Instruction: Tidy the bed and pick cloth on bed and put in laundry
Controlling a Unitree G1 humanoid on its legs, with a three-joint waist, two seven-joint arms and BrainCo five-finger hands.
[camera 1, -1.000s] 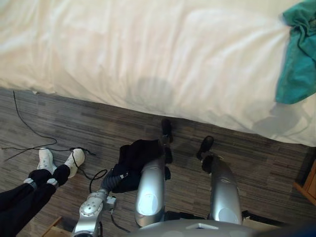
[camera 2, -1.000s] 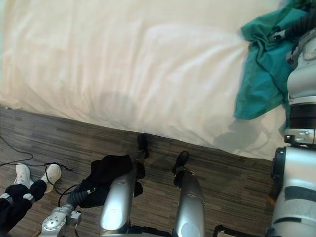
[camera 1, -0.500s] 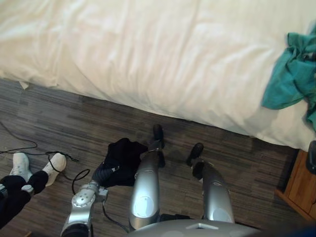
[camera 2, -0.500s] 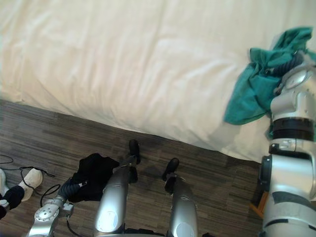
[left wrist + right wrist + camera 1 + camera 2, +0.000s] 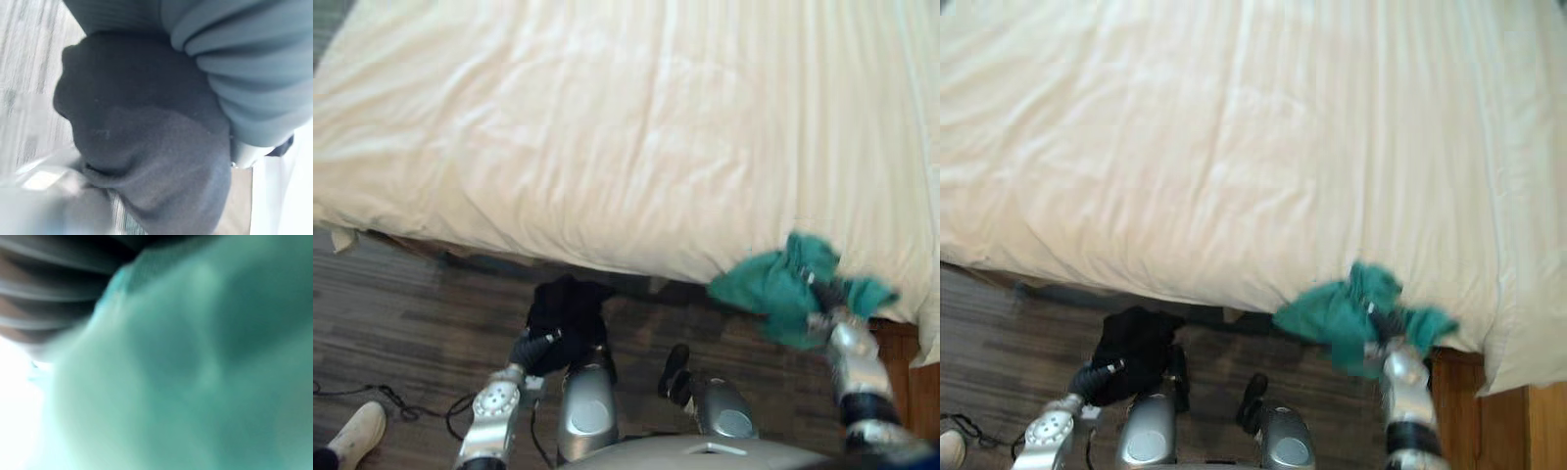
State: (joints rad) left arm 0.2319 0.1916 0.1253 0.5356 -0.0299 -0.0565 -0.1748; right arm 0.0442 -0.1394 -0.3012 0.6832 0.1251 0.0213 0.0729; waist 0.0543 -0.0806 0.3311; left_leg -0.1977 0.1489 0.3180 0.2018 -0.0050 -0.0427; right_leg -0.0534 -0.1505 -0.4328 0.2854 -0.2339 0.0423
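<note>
A teal cloth (image 5: 764, 289) is bunched around my right hand (image 5: 824, 292) at the near edge of the white bed (image 5: 607, 127), partly over the floor. It hangs from that hand, and in the right wrist view the teal cloth (image 5: 195, 372) lies right against the hand. A black cloth (image 5: 563, 308) hangs low over the wooden floor just in front of the bed, with my left hand (image 5: 530, 350) shut on it. In the left wrist view the black cloth (image 5: 146, 147) drapes past the ribbed cover (image 5: 234, 73). The fingers of both hands are buried in cloth.
The white duvet lies smooth with light creases. A wooden bedside unit (image 5: 1474, 411) stands by the bed's right corner. A person's white shoe (image 5: 352, 436) rests on the floor at the lower left.
My right hand has drawn the teal cloth from the bed's right side to the near edge, bunching it. The camera has swung further over the bed. The left hand keeps the black cloth.
</note>
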